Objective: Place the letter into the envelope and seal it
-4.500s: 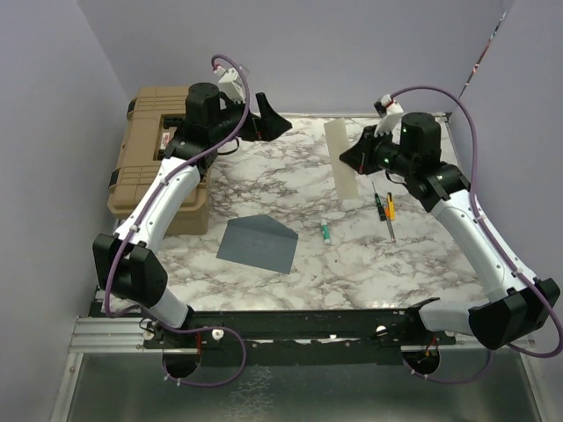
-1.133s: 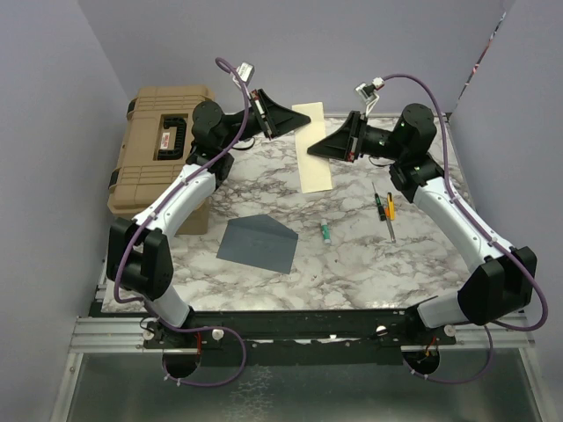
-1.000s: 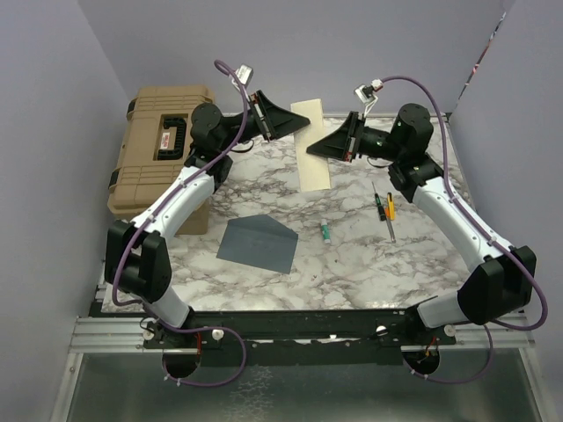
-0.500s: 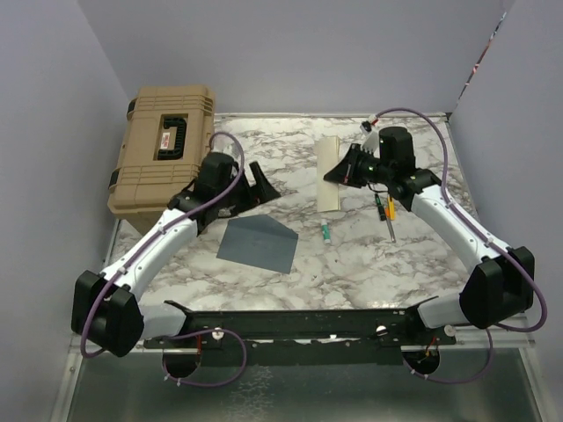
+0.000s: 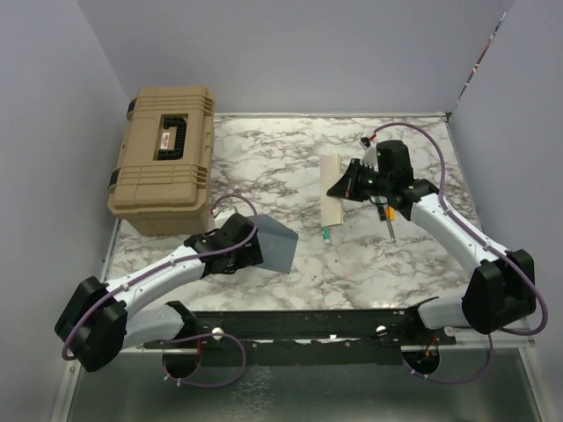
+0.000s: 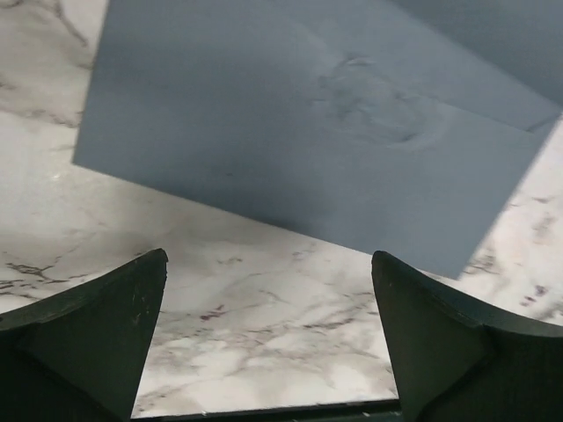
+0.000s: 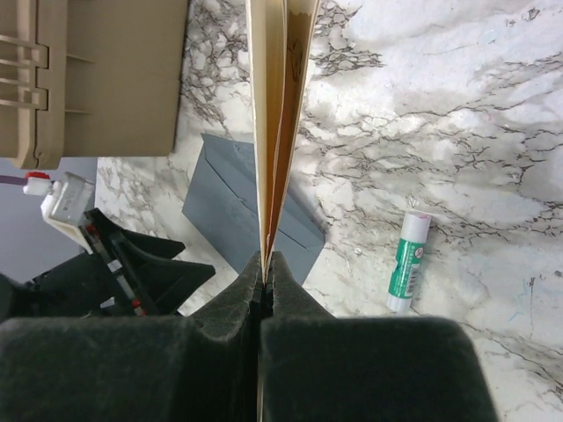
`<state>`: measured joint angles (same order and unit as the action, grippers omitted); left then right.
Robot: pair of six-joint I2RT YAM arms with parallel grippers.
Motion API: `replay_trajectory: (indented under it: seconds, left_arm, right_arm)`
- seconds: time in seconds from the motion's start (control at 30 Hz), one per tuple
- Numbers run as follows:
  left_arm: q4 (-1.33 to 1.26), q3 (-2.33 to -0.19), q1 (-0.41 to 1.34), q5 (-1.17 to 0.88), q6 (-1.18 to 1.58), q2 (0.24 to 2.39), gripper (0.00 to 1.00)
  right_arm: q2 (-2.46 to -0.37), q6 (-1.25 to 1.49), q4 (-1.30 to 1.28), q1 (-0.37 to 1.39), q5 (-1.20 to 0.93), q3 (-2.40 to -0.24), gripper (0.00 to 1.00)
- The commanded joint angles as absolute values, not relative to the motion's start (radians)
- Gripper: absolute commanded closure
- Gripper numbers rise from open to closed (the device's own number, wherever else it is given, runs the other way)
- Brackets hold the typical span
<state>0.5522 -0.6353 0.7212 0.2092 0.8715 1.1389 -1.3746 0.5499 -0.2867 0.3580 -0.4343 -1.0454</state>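
Tan letter (image 7: 277, 88) edge-on, two layers; blue-grey envelope (image 6: 290, 149) flat, dimpled.

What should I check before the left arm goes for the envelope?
1. Grip: right gripper shut on the letter: ok.
2. Fold: letter doubled over, both layers in the pinch: ok.
3. Reach: left gripper open, nothing in it: ok.
4. Target: envelope flat on the table, just ahead of that gripper: ok.
5. Opening: envelope pocket ready to take the letter: cannot tell.
6. Path: glue stick lies apart from the envelope: ok.
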Motion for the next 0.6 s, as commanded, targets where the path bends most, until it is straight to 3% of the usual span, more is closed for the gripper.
replay_trajectory:
  seconds: [0.0, 0.3, 0.57]
  left_arm:
    - [0.448, -0.537, 0.726, 0.334, 0.91, 1.106, 0.01]
    - [0.291, -0.536, 0.717, 0.288, 0.838, 1.242, 0.02]
    - [0.149, -0.675, 0.617, 0.178, 0.701, 1.429, 0.03]
  right_arm:
    - [-1.337, 0.544, -0.294, 0.353, -0.422, -1.031, 0.99]
    - [-1.324, 0.525, -0.327, 0.353, -0.399, -1.037, 0.99]
    - [-1.329, 0.529, -0.321, 0.353, -0.391, -1.015, 0.99]
